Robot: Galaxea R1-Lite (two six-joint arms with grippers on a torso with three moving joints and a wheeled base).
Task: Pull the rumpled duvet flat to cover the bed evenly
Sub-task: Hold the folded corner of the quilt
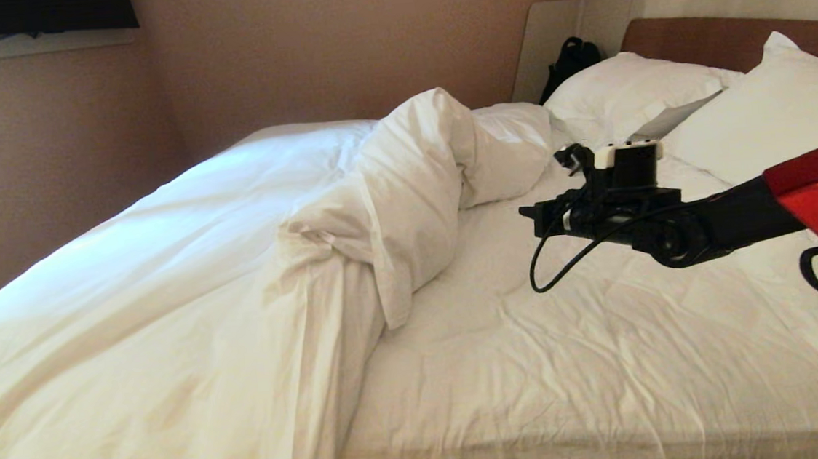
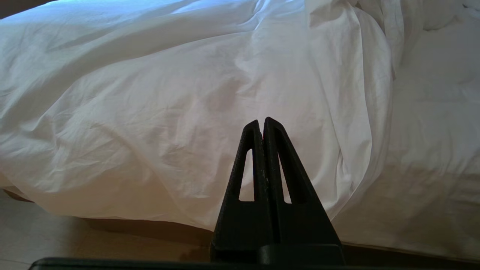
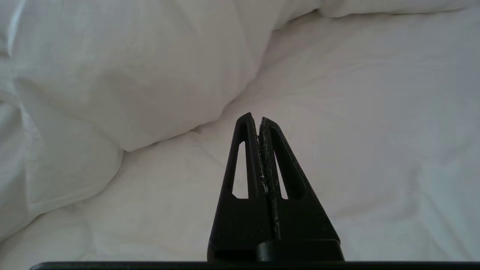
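The duvet [image 1: 165, 278] lay heaped over the left half of the bed [image 1: 611, 389], its folded-back edge rising in a ridge down the middle. The left gripper [image 2: 261, 122] sat low at the bed's near side, fingers pressed together, empty. Bare sheet [image 1: 570, 333] stretched rightward, giving open room. The right gripper [image 1: 528, 214] hung above that sheet near the ridge, fingers together, holding nothing. It would need to open and pinch the loose edge, then drag toward the pillows [image 1: 758, 122] side.

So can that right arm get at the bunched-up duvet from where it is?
Probably yes: the right gripper, shut and empty, hangs over bare sheet, with nothing between it and the duvet.
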